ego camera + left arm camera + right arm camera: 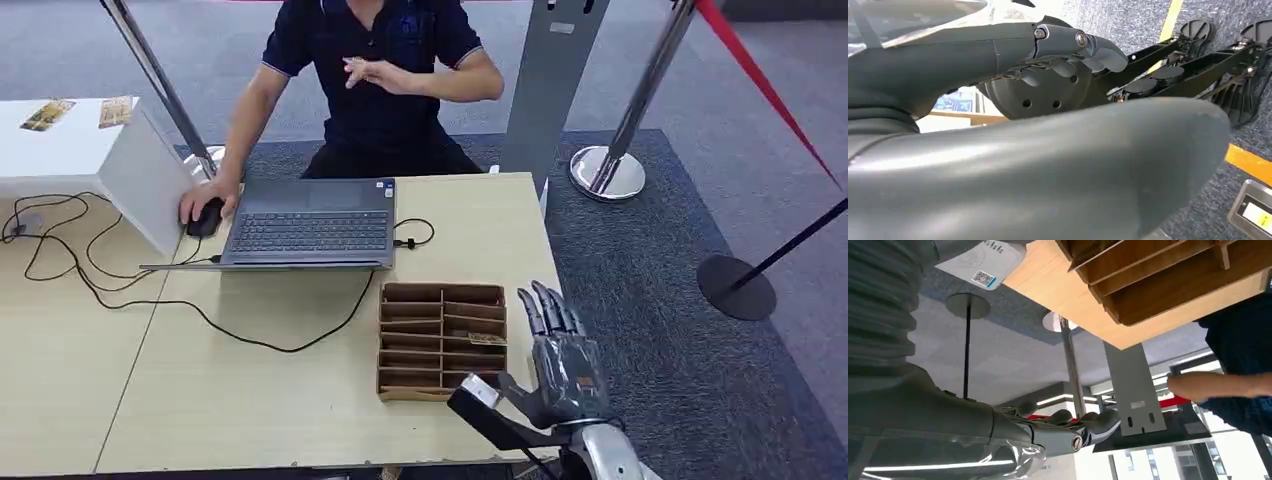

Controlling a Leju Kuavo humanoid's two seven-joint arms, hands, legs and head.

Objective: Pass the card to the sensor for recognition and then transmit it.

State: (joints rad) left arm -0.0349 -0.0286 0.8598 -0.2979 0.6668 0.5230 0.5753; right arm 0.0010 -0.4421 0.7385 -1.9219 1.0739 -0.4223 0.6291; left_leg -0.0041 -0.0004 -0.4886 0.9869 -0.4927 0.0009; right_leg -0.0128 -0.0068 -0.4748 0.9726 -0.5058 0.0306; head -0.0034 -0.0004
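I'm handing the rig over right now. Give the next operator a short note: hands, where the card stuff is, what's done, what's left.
Right robot hand: raised beside the brown slotted card holder, fingers spread, holding nothing.
Left robot hand: hangs low over the floor, fingers stretched out, holding nothing.
A card lies in a slot on the holder's right side.
A person sits behind the laptop, one hand on the mouse.
Done: nothing visible yet. Left: pick the card, present it to the sensor, pass it on.

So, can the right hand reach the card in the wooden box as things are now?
Probably yes. The right hand hovers open just beside the box, and the card lies in a compartment on that near side, with nothing between them.
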